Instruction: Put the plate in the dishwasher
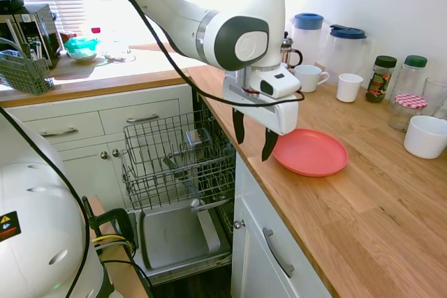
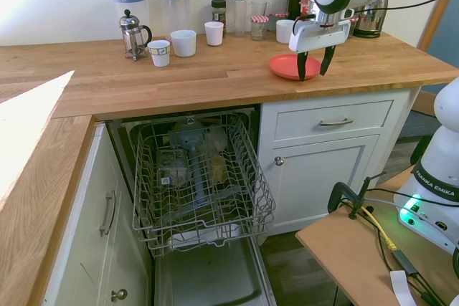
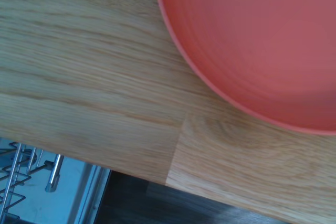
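The coral-pink plate [image 1: 311, 151] lies flat on the wooden counter [image 1: 363, 207], near its front edge; it also shows as the plate [image 2: 287, 66] and fills the upper right of the wrist view as the plate [image 3: 252, 40]. My gripper [image 1: 253, 139] hangs open well above the counter edge at the plate's rim, on the dishwasher side, holding nothing. In the second exterior view the gripper [image 2: 313, 67] stands over the plate's front rim. The dishwasher [image 1: 178, 172] is open below, its grey wire rack [image 2: 197, 177] pulled out and its door [image 2: 208, 277] folded down.
White mugs [image 1: 311, 77], a French press [image 2: 131, 34], two lidded jugs [image 1: 346, 47], jars [image 1: 380, 78] and a white bowl [image 1: 424, 136] stand along the back of the counter. A cutlery basket [image 1: 26, 73] sits on the far counter. White cabinet drawers [image 2: 333, 123] flank the dishwasher.
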### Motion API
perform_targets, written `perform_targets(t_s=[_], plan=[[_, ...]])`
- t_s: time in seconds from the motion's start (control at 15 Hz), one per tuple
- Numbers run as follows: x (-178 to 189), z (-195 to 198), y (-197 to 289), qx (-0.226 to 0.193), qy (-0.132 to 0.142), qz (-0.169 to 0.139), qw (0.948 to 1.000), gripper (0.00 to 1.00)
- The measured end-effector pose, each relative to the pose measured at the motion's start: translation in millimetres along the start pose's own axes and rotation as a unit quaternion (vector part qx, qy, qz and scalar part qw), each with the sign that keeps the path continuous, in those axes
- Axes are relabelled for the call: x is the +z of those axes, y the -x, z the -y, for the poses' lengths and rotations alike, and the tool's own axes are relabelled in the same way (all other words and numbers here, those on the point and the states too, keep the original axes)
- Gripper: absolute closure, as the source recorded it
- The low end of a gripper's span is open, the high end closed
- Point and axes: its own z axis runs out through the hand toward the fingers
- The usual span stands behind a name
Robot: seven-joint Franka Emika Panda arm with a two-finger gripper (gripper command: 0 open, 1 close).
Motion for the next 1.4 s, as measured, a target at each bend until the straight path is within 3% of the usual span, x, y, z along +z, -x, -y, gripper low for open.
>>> perform_targets(t_s=[0.13, 0.6, 0.93, 1.2, 1.27, 1.4], plan=[[-0.5, 0.0, -1.3, 0.003, -0.003, 0.0, 1.0, 0.0], [-39.7, -53.7, -91.4, 0.086, -0.082, 0.025, 0.9925, 0.0], [-2.6, -74.4, -157.0, 0.073, -0.147, 0.062, 0.9844, 0.0], [32.4, -66.3, -189.8, 0.071, -0.169, 0.084, 0.9795, 0.0], [35.9, -64.4, -195.4, 0.072, -0.177, 0.087, 0.9777, 1.0], [37.7, -60.9, -201.7, 0.07, -0.193, 0.096, 0.974, 1.0]])
